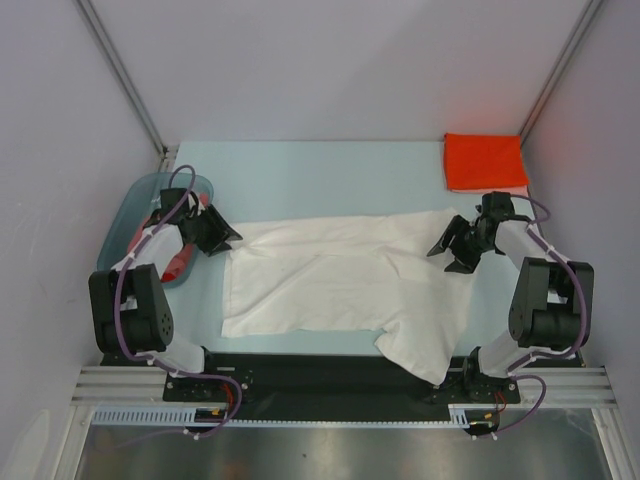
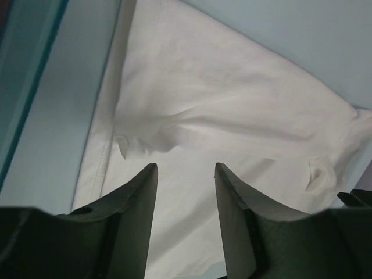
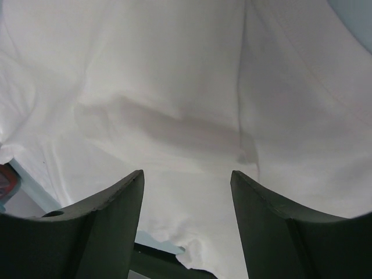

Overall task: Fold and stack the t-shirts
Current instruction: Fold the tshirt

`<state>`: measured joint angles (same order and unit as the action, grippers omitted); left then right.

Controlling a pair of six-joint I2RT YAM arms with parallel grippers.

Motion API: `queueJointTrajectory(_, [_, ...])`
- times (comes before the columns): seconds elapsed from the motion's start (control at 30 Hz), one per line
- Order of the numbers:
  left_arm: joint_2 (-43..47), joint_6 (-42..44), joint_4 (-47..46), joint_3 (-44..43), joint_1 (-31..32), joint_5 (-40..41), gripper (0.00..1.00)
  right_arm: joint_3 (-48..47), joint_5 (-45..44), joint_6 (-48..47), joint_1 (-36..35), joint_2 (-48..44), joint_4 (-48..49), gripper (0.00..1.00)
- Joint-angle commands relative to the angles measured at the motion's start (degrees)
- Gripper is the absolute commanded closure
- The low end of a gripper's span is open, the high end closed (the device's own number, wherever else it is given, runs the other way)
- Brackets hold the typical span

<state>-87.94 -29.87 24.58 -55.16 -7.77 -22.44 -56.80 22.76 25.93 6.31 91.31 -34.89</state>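
— Where is the white t-shirt [image 1: 320, 280] to be found?

— It is laid out across the middle of the pale blue worktop [image 1: 320, 175], rumpled and only partly flattened. One part is draped over the near edge, on the right-hand side.

— And how are the jaws set?

— The left gripper [image 1: 222, 240] is placed at the shirt's left edge. In its wrist view its jaws are seen parted, with white cloth lying beyond them and nothing pinched between. The right gripper [image 1: 447, 255] is held at the shirt's right end. Its jaws are likewise released, and only creased white fabric is seen past them.

— Are other shirts seen?

— An orange-red t-shirt [image 1: 484, 162] is folded flat in the far right corner, well apart from the white one. Red cloth [image 1: 180, 263] is seen in the blue-grey basin [image 1: 130, 205] at the far left, partly hidden by the left arm. Whether one garment or several are piled there cannot be told.

— Are prints made out on the white shirt?

— None can be told from these views.
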Motion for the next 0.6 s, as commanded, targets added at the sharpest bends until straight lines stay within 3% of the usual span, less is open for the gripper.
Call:
queueJointTrajectory(0.0, [2.16, -2.75, -4.89, 0.75, -0.40, -2.79, 0.52, 2.21, 0.08, -1.94, 1.43, -4.20, -1.14, 0.33])
queueJointTrajectory(0.07, [1.29, -2.04, -4.81, 0.32, -0.40, -1.83, 0.53, 3.44, 0.09, -1.94, 1.60, -4.91, -0.96, 0.32])
queueJointTrajectory(0.17, [-0.47, -1.77, -3.92, -0.22, -0.32, -0.24, 0.46, 4.23, 0.26, -2.11, 1.87, -5.96, -0.79, 0.32])
queueJointTrajectory(0.2, [-0.74, -1.51, -4.01, -0.22, 0.12, 0.80, 0.37, 4.58, 0.26, -2.46, 2.13, -6.31, -0.88, 0.32])
queueJointTrajectory(0.4, [-2.23, 4.10, -3.04, -0.83, 2.93, 3.97, 0.39, 5.73, 0.00, -3.43, 3.71, -6.84, -1.14, 0.31])
queueJointTrajectory(0.47, [-2.67, 5.25, -3.48, -1.18, 3.37, 4.86, 0.47, 6.08, 0.78, -3.35, 4.15, -7.46, -0.62, 0.32])
queueJointTrajectory(0.5, [-2.67, 6.65, -4.44, -1.18, 3.64, 4.77, 0.60, 6.08, 1.14, -3.43, 4.15, -7.55, -0.44, 0.32])
queueJointTrajectory(0.57, [-2.85, 7.71, -5.50, -2.41, 3.81, 4.51, 0.72, 5.91, 1.58, -3.52, 4.33, -7.72, -0.17, 0.32])
